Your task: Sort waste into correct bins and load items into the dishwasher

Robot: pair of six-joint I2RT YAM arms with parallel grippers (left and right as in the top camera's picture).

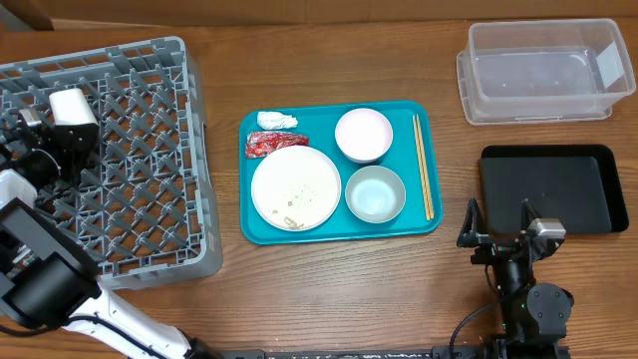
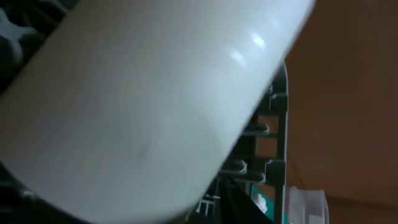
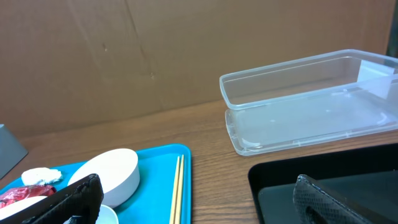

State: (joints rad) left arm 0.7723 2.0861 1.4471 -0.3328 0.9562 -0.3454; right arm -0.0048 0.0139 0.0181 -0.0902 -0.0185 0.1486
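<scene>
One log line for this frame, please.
left gripper: opening at small white cup over grey plastic lattice dish rack | right gripper: open, near shallow black rectangular tray

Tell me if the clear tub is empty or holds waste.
Empty: the clear tub shows a bare bottom in overhead and right wrist views; the tissue and red wrapper lie on the teal tray.
</scene>
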